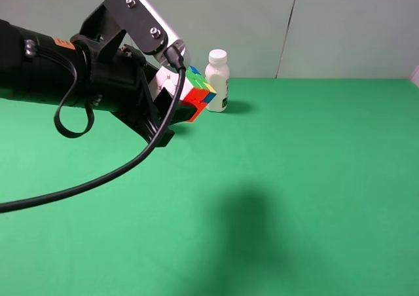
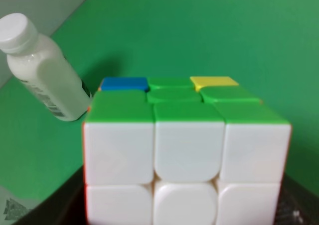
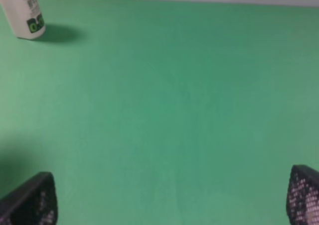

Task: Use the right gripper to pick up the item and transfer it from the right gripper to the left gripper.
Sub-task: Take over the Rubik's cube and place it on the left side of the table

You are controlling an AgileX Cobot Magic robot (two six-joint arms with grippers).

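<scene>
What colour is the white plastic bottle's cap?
White; the round bottle cap shows best in the left wrist view.

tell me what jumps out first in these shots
The big black left gripper fills the upper left of the high view, shut on a bright puzzle cube held above the green table. Just behind the cube stands a white bottle at the table's far edge. The right gripper hangs open over the table, holding nothing.

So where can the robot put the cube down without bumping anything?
The table is bare right of the white bottle and across the front. It's crowded at the back left, where the left gripper holds the cube near the bottle.
</scene>
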